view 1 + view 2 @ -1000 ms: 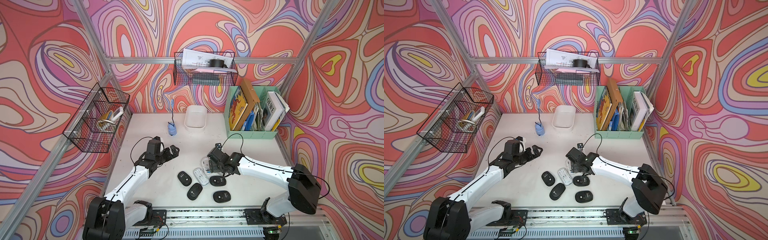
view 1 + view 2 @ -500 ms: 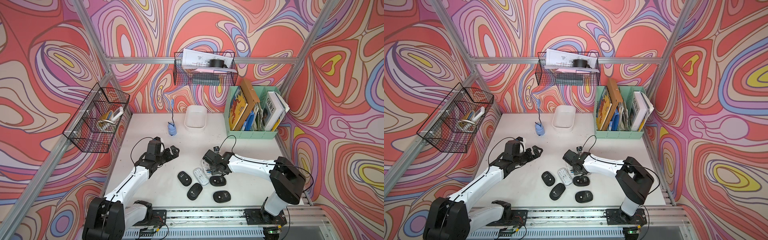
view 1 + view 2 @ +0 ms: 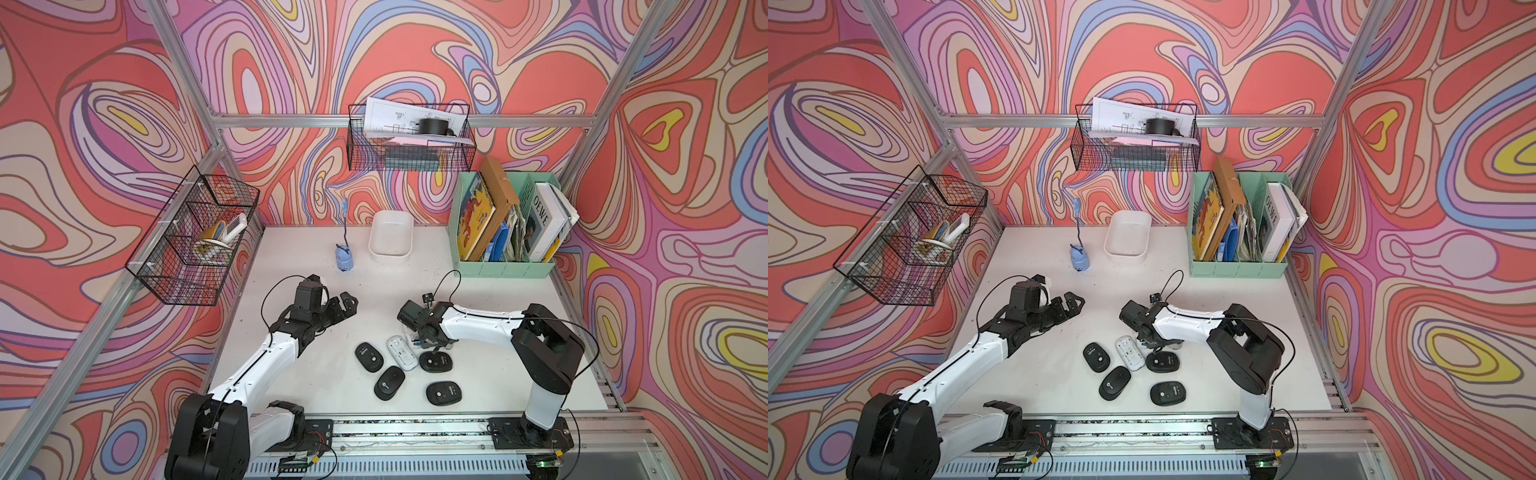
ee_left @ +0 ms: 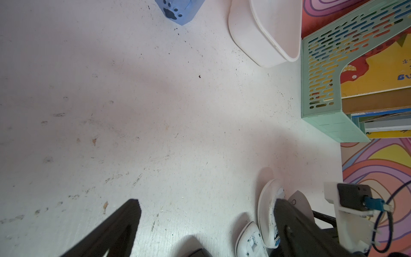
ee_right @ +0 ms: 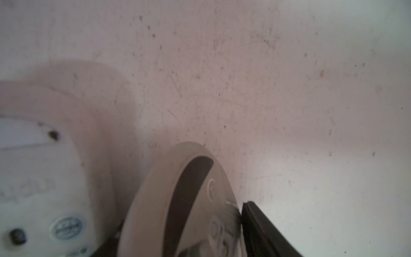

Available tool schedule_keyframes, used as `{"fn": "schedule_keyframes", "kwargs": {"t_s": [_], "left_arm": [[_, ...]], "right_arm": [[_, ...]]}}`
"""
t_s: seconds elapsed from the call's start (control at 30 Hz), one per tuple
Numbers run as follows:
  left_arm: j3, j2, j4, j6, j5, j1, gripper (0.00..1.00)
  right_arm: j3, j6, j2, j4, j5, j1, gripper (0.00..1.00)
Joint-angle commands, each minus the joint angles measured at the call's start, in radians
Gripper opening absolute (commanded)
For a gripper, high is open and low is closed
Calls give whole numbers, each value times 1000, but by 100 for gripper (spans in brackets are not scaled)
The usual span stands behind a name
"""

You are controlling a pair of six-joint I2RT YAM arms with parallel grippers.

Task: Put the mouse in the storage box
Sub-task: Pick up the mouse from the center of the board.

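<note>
On the white tabletop [image 3: 332, 399], the small white plastic storage box [image 3: 390, 255] sits at the back, about mid-width. Just left of it stands a small blue plastic gadget with a thin stalk [image 3: 344, 262]. Well to the box's right, in the back corner, is the mint-green slotted file organizer [image 3: 503, 270], with books [image 3: 478, 220] upright in it. One black wire-mesh basket [image 3: 409, 143] hangs on the back wall above the box, and another such basket [image 3: 191, 241] hangs on the left wall. Near the front, a white plastic mouse [image 3: 402, 352] lies between a black plastic mouse [image 3: 369, 356] on its left and a second black mouse [image 3: 435, 361] on its right. A third black mouse [image 3: 389, 382] and a fourth black mouse [image 3: 444, 392] lie in front of them. A second white mouse [image 4: 265, 207] lies underside up just behind.
</note>
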Motion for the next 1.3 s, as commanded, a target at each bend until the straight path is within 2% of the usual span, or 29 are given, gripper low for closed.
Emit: {"fn": "schedule_keyframes", "kwargs": {"t_s": [0.0, 0.2, 0.4, 0.53, 0.7, 0.83, 0.93, 1.27], "left_arm": [[-6, 9, -13, -11, -7, -4, 99], [42, 49, -32, -25, -13, -18, 99], [200, 149, -101, 12, -169, -160, 99], [297, 234, -121, 4, -256, -225, 99], [392, 338, -125, -40, -282, -258, 98], [382, 354, -99, -71, -290, -259, 98], [332, 320, -70, -76, -311, -259, 98], [109, 89, -30, -49, -381, -259, 99]], "right_arm": [[8, 23, 23, -16, 14, 3, 58], [1, 28, -38, -5, 34, 3, 45], [-38, 31, -157, 61, 35, 2, 42], [-73, 44, -226, 108, 6, -10, 41], [-126, 45, -310, 226, -96, -75, 40], [-125, 27, -346, 364, -224, -152, 40], [-63, 5, -304, 452, -313, -204, 39], [367, -90, 69, 583, -387, -257, 38]]}}
